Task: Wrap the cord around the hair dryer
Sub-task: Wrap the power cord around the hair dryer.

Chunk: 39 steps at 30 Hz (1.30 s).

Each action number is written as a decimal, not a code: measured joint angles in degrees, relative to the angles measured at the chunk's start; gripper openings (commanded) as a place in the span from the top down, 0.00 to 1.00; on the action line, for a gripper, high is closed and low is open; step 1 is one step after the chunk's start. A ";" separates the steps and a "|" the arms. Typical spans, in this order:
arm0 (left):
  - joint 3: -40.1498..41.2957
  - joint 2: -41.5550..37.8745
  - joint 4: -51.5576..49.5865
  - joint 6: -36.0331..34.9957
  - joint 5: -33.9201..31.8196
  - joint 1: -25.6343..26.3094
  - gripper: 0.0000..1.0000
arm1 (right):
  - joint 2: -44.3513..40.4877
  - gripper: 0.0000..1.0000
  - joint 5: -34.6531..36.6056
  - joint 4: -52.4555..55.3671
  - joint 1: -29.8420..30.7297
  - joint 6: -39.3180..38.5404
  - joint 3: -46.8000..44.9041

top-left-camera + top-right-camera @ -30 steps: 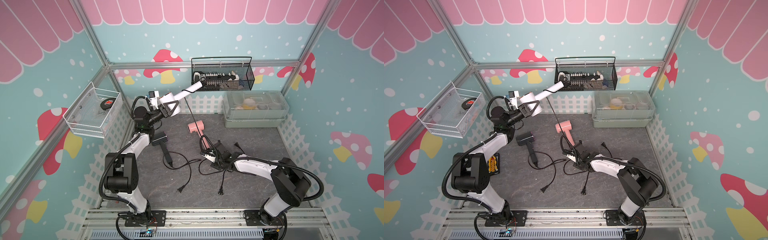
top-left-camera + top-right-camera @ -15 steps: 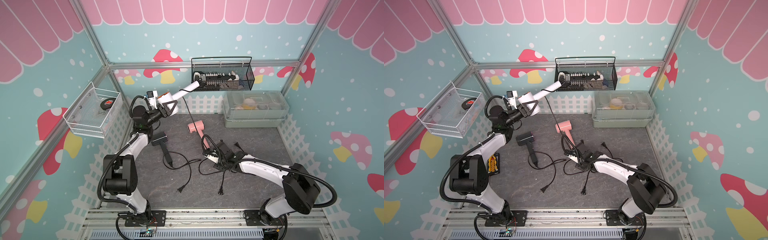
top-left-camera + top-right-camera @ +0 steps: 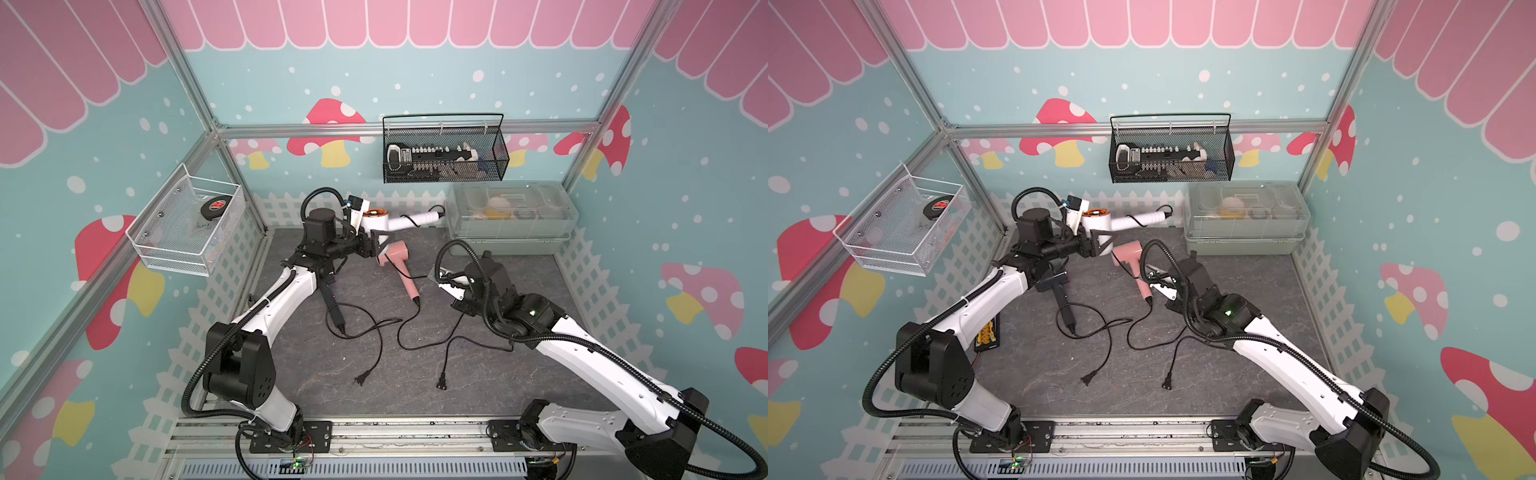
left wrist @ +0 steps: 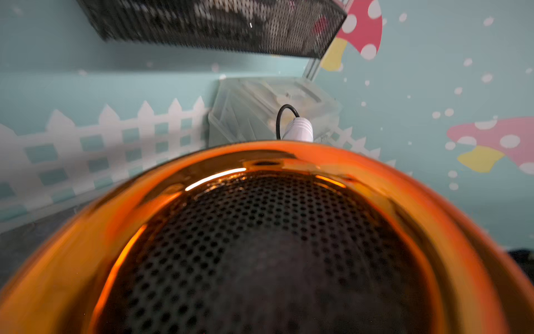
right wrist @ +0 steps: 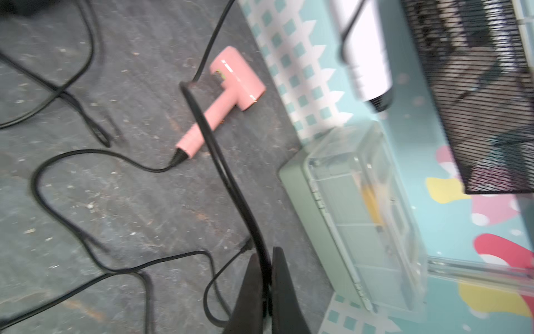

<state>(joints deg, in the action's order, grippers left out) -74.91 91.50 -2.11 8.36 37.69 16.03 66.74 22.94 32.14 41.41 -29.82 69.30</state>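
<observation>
White hair dryer is clamped by its barrel between the jaws of the left gripper and held above the back of the mat. A second ago its handle was tilted up toward the black wire basket; it has since been lowered to point sideways at the clear lidded bin. Its copper-rimmed grille fills the left wrist view.

The right gripper is pinched shut on a black cord that runs up toward the white hair dryer (its far end is blurred). This gripper has been drawn from mid-mat toward the bin.

The dark grey stone-patterned mat is enclosed by teal walls printed with mushrooms and a white picket fence.

Three hair dryers are counted: the white one, plus a pink one and a black one lying on the mat. Two plugs are seen on the mat. Two wire baskets are mounted: the black one on the back wall and a white one on the left wall.
</observation>
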 measured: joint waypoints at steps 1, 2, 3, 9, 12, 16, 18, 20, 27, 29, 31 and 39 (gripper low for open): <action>1.11 -0.31 -1.53 -1.03 -0.20 1.07 1.00 | 0.24 1.00 0.55 0.00 -1.40 -1.09 1.33; 2.19 -0.66 -2.91 -1.81 -0.33 2.01 1.00 | 0.57 1.00 0.87 -0.09 -2.86 -2.12 2.73; 3.21 -0.98 -3.91 -2.49 -0.39 2.80 1.00 | 0.98 1.00 1.03 -0.11 -4.22 -3.02 4.02; 6.67 -2.62 -11.30 -6.84 0.33 6.99 1.00 | 5.86 1.00 0.04 -0.57 -12.28 -7.61 13.11; 6.67 -3.21 -13.79 -8.79 1.33 8.70 1.00 | 9.07 1.00 -1.88 -0.68 -14.82 -9.25 17.22; 6.64 -3.28 -16.17 -10.56 3.58 11.74 1.00 | 13.46 1.00 -5.27 -0.87 -17.11 -10.67 21.31; 6.64 -3.28 -16.74 -11.02 5.16 13.29 1.00 | 15.39 1.00 -6.91 -0.92 -18.03 -10.91 22.71; 6.64 -3.21 -17.00 -11.47 6.93 14.97 1.00 | 17.55 1.00 -8.85 -1.16 -19.28 -10.91 23.87; 6.67 -3.08 -13.62 -9.60 13.84 17.79 1.00 | 23.06 1.00 -16.68 -1.51 -23.50 -9.42 24.48; 6.71 -3.10 -10.43 -7.69 15.47 17.49 1.00 | 24.46 1.00 -19.56 -1.57 -24.81 -8.11 24.41; 7.28 -3.19 -5.81 -4.55 17.29 16.79 1.00 | 25.40 1.00 -22.77 -1.99 -26.49 -6.40 23.87; 14.23 -3.85 25.83 18.56 22.73 8.83 1.00 | 25.75 1.00 -36.02 -5.73 -34.07 2.62 16.15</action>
<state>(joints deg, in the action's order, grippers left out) -60.69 87.66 23.73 26.92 60.42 24.86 92.49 -13.08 26.41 7.33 -27.20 85.45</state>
